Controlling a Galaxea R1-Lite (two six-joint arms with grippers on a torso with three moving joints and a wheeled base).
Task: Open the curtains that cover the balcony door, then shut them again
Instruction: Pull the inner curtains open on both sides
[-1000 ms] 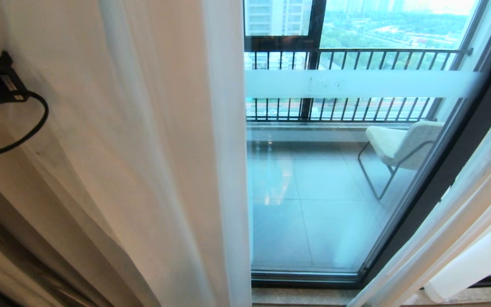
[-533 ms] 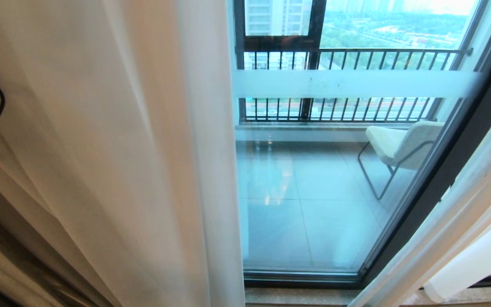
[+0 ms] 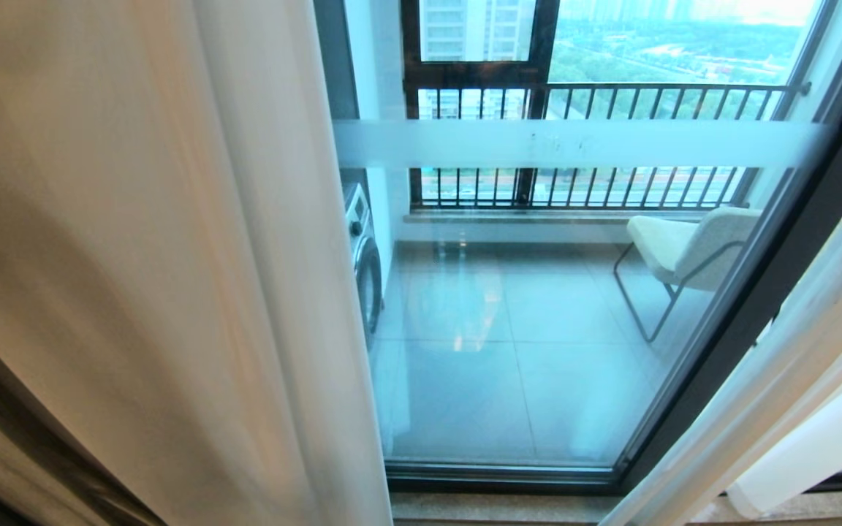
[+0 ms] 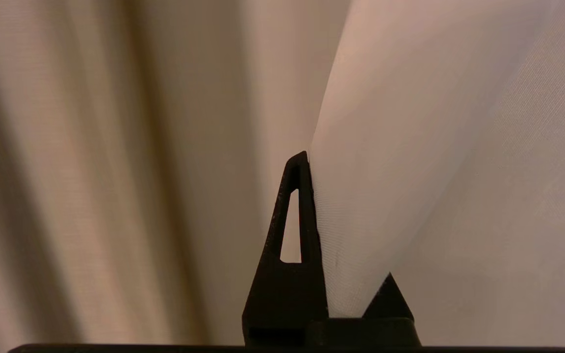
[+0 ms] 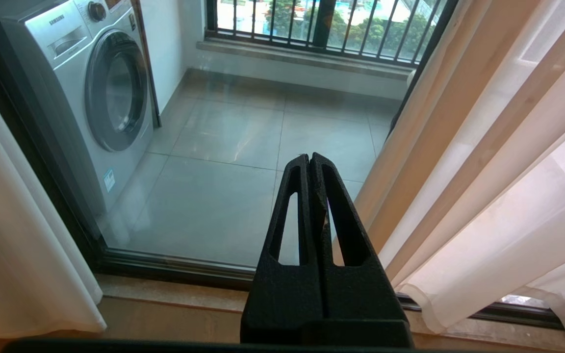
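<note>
Right now I am watching my left gripper (image 4: 312, 162) pinching a fold of the curtains (image 3: 172, 256), its fingers closed on the sheer white fabric with one finger (image 4: 298, 215) showing and the other hidden under the cloth. On the head view the left panel is hanging bunched at the left, and a right panel (image 3: 779, 394) is hanging at the right edge. Between them the balcony door (image 3: 574, 292) is showing its glass, with a washing machine (image 5: 96, 93) and a chair (image 3: 684, 245) standing behind it. My right gripper (image 5: 310, 158) is sitting fully closed and empty, pointing at the door's lower glass.
</note>
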